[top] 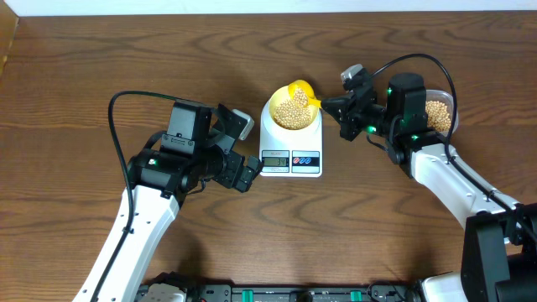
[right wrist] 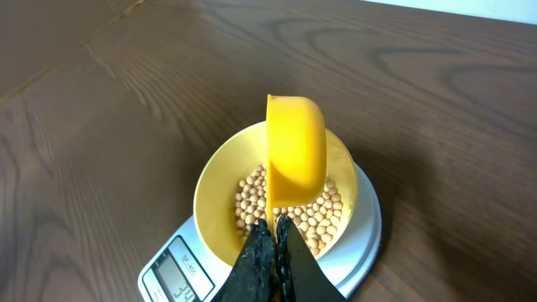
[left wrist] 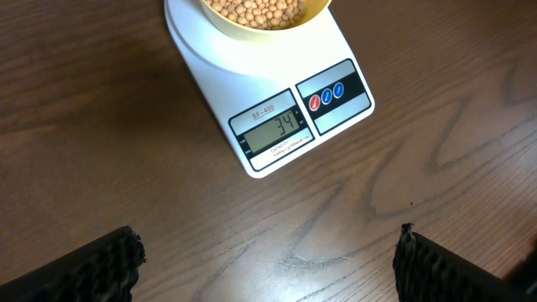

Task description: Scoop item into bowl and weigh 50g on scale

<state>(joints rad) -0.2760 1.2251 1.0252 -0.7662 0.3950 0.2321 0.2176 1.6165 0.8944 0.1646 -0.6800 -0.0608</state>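
The white scale [top: 290,155] stands mid-table with the pale yellow bowl [top: 273,116] on its round platform. Tan beans [top: 292,110] fill the bowl's bottom. My right gripper [top: 330,105] is shut on the thin handle of a bright yellow scoop [top: 301,89], which hangs tipped on its side over the bowl's far rim. The right wrist view shows the scoop [right wrist: 295,151] above the beans [right wrist: 323,220] and bowl [right wrist: 216,191], the gripper [right wrist: 275,232] pinching its handle. My left gripper [left wrist: 268,270] is open over bare wood to the left of the scale [left wrist: 336,113], its display [left wrist: 277,127] lit.
A clear tub [top: 439,111] of beans sits at the far right, partly hidden behind my right arm. The table's dark wood runs to a pale edge at the back and far left.
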